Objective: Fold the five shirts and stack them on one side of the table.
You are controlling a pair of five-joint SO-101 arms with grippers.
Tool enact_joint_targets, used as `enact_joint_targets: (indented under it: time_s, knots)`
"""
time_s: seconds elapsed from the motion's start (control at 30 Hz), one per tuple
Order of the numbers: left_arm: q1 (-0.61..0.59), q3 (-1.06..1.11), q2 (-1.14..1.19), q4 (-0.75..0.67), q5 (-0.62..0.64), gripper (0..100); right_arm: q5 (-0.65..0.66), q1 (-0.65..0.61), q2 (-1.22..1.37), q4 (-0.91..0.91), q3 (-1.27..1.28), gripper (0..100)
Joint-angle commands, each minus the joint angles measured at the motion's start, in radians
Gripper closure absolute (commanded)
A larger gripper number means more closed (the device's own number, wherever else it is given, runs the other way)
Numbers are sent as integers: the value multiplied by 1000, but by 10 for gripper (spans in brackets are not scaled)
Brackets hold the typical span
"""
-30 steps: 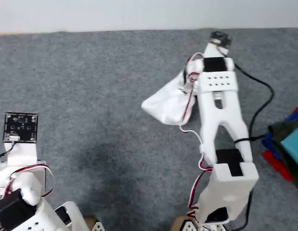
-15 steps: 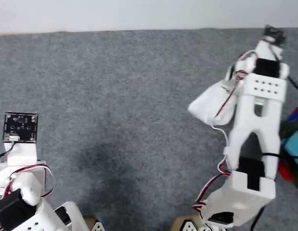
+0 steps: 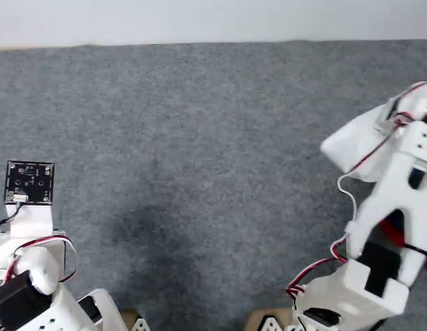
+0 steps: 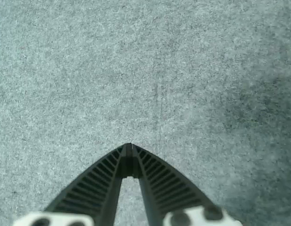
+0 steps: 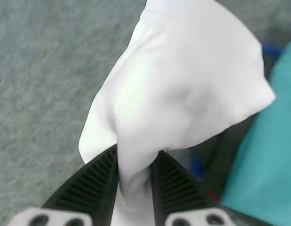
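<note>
A folded white shirt (image 3: pixel 356 143) hangs from my right arm at the table's right edge in the high view. My right gripper (image 5: pixel 134 176) is shut on the white shirt (image 5: pixel 183 89), which bunches between the black fingers (image 5: pixel 98 181). Beneath it lie a teal shirt (image 5: pixel 263 160) and a sliver of blue cloth (image 5: pixel 269 49) from the stack. A red patch (image 3: pixel 391 227) of that stack peeks from under the arm. My left gripper (image 4: pixel 131 150) is shut on nothing above bare carpet, its arm (image 3: pixel 27 276) at the near left.
Grey carpet (image 3: pixel 185 138) covers the whole table, with a pale wall strip (image 3: pixel 199 21) along the far edge. A black square board (image 3: pixel 30 183) sits on the left arm.
My right arm has swung from the table's middle to the far right, carrying the white shirt over the stack. The left arm has not moved.
</note>
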Motion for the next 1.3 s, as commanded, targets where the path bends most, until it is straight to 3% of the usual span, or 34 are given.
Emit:
enact_joint_targets:
  time_s: [0.0, 0.53, 1.0, 1.27]
  knots:
    - [-6, -10, -8, 2, -8, 997, 37, 41, -97, -19, -61, 989]
    - [-6, -8, -8, 17, -3, 997, 173, 240, -243, -22, -61, 989]
    - [-6, -8, -8, 18, -3, 997, 269, 493, -71, -15, -32, 989]
    - [-2, -2, -8, 17, -3, 997, 485, 624, 62, 39, -32, 989]
